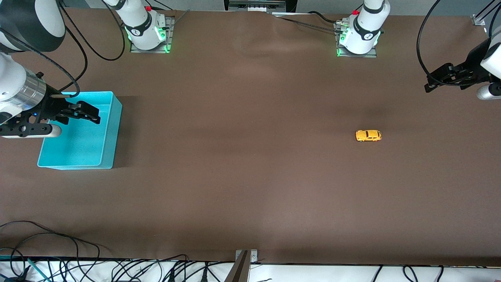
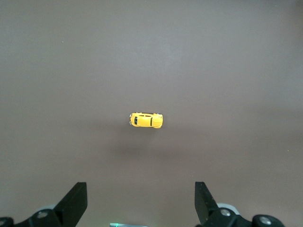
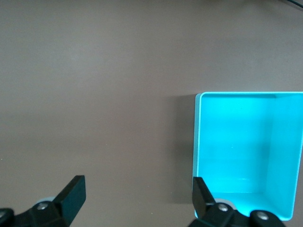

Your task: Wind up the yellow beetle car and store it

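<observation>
A tiny, light, hard yellow beetle car [image 1: 368,135] sits toward the surface's [image 1: 250,176] left-arm end, best pinched across its flanks; left gripper [image 1: 431,83], above that end, and right gripper [image 1: 92,113], up beside the turquoise plastic bin [image 1: 111,133], hang jaws open.

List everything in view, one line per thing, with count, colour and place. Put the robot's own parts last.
yellow beetle car: one, yellow-orange with dark windows, standing on its wheels on the bare table toward the left arm's end, nothing touching it.
turquoise bin: one, turquoise, open-topped and with nothing visible inside, on the table at the right arm's end.
table: one, brown surface, under everything.
cables: several, black, along the table edge nearest the front camera.
left gripper: one, black, fingers open, up in the air over the left arm's end of the table, holding nothing.
right gripper: one, black, fingers open, up in the air beside the turquoise bin, holding nothing.
</observation>
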